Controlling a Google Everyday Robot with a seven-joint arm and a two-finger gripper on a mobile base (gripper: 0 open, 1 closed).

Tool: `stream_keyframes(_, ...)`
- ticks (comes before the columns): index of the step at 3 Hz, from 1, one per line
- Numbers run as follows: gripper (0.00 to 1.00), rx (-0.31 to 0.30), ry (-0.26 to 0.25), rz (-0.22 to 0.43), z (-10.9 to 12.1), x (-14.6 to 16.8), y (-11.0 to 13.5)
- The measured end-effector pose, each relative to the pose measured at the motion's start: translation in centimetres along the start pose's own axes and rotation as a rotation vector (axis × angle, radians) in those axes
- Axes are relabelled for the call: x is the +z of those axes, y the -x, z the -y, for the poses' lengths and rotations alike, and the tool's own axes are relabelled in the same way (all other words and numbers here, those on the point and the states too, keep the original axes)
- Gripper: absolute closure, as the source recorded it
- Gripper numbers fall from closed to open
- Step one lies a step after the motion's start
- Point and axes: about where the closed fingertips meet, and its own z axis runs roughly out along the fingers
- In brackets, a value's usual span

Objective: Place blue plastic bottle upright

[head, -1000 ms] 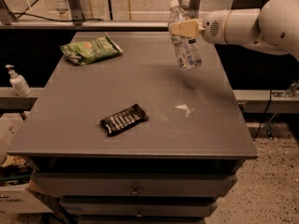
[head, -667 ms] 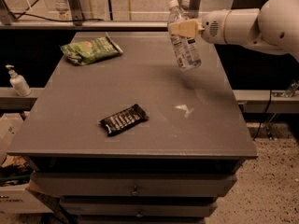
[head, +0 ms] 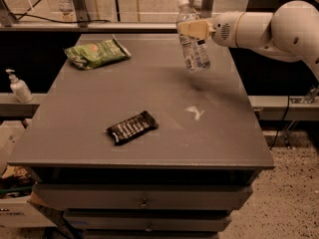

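Note:
The blue plastic bottle (head: 193, 46) is clear and pale bluish with a white cap at the top and a printed label. It hangs nearly upright, tilted slightly, above the far right part of the grey table (head: 99, 128). My gripper (head: 193, 29) comes in from the right on a white arm and is shut on the bottle's upper part, just below the neck. The bottle's base is off the table surface, with its shadow below it.
A green chip bag (head: 95, 53) lies at the far left of the table. A dark snack bar (head: 132, 127) lies near the front middle. A small white scrap (head: 195, 112) lies right of centre. A white pump bottle (head: 19, 86) stands on a ledge to the left.

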Motion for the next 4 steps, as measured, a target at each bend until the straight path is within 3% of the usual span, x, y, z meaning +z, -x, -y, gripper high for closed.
stream_keyframes(2,1.00,-0.041,0.010,0.190,2.4,-0.3,0.7)
stream_keyframes(4,1.00,-0.148,0.060,0.342,2.4,-1.9,0.8)
